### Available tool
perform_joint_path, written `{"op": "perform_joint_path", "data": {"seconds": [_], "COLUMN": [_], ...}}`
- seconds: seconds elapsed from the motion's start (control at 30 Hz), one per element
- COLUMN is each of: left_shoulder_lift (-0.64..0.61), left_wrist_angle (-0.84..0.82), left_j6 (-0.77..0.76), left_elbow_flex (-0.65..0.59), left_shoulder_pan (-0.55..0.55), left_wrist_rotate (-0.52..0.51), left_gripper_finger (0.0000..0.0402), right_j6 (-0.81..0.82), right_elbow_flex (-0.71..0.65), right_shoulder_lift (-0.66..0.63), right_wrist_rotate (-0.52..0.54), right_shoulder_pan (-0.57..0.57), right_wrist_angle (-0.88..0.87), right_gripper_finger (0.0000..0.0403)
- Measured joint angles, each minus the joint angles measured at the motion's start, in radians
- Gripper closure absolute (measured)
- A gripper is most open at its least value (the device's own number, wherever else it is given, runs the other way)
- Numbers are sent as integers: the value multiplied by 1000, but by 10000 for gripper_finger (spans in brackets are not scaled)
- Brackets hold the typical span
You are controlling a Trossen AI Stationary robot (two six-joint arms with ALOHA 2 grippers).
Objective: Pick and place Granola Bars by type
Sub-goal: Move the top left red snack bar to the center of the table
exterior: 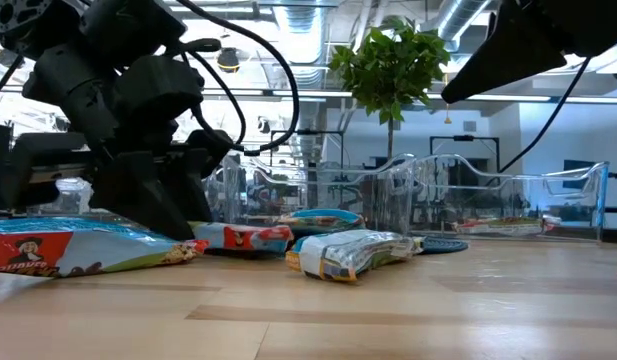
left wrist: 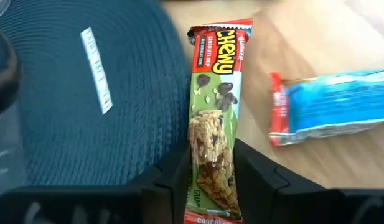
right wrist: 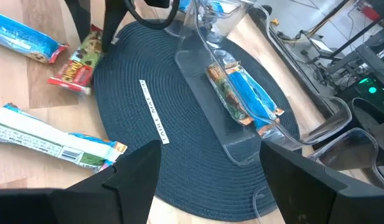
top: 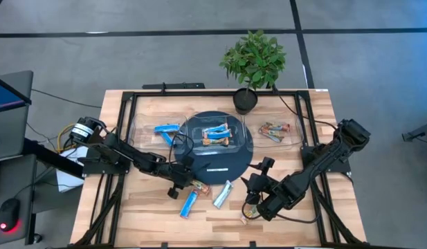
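One Chewy bar [left wrist: 215, 124] sits between the left gripper [left wrist: 210, 186] fingers, at the round mat [left wrist: 86, 112] edge.
Pinch snugly mid-wrapper and lift straight off the mat; right gripper [right wrist: 207, 180] waits spread beside it.

"CHEWY" is printed in yellow letters on the red top of the green-wrapped granola bar [left wrist: 215, 118], with "Quaker" in small white letters at the wrapper's end and a small dark band beneath reading roughly "chocolate chip". Dark print is carried by the white label strip [left wrist: 96, 70] on the mat, but it cannot be read.
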Motion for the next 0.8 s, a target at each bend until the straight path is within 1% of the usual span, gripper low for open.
{"op": "perform_joint_path", "data": {"seconds": [0.13,0.2,0.33,0.43,0.57,0.67,0.8], "left_shoulder_lift": [0,0,0,0,6,11,51], "left_wrist_angle": [5,18,82,180,293,305,305], "left_j6": [17,18,55,94,120,118,111], "left_elbow_flex": [0,0,0,0,7,37,98], "left_shoulder_pan": [0,0,0,5,35,72,107], "left_wrist_rotate": [104,125,90,60,51,53,78], "left_gripper_finger": [309,310,310,310,310,310,310], "right_j6": [0,0,0,0,0,0,0], "right_elbow_flex": [0,0,-1,-1,-1,-1,-4], "right_shoulder_lift": [0,0,0,0,0,0,0], "right_wrist_rotate": [-1,0,0,0,0,0,-1], "right_shoulder_pan": [0,0,0,0,0,-4,-14], "right_wrist_angle": [0,0,0,0,0,0,1], "right_gripper_finger": [133,133,133,133,133,133,133]}}
